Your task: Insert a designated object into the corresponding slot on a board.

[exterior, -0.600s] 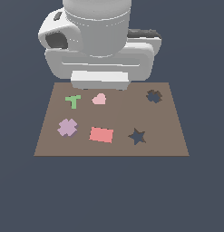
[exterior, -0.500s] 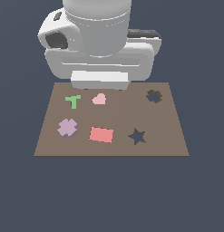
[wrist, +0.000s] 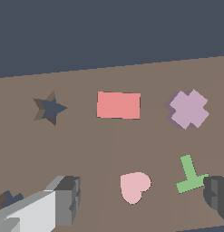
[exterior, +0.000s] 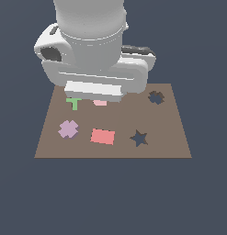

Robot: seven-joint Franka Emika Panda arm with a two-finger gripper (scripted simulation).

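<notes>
The pale purple cross piece (exterior: 68, 129) lies flat on the brown board (exterior: 170, 147), near the exterior view's left edge; it also shows in the wrist view (wrist: 188, 109). The cross-shaped slot (exterior: 156, 97) is a dark hole at the board's far corner on the exterior view's right; only a sliver of the slot (wrist: 5, 200) peeks out behind one finger. My gripper (wrist: 141, 197) hangs open above the board, apart from the purple piece, with nothing held between its grey fingers (wrist: 67, 199). In the exterior view the white hand (exterior: 94, 91) hides the fingers.
A red rectangle (exterior: 103, 136) lies mid-board beside a star-shaped hole (exterior: 139, 138). A green T piece (exterior: 74, 103) and a pink heart (wrist: 135, 186) lie under the hand; the heart (exterior: 100, 103) is mostly covered in the exterior view. Dark floor surrounds the board.
The hand has come lower in the exterior view and now covers most of the pink heart. The pieces on the board have not moved.
</notes>
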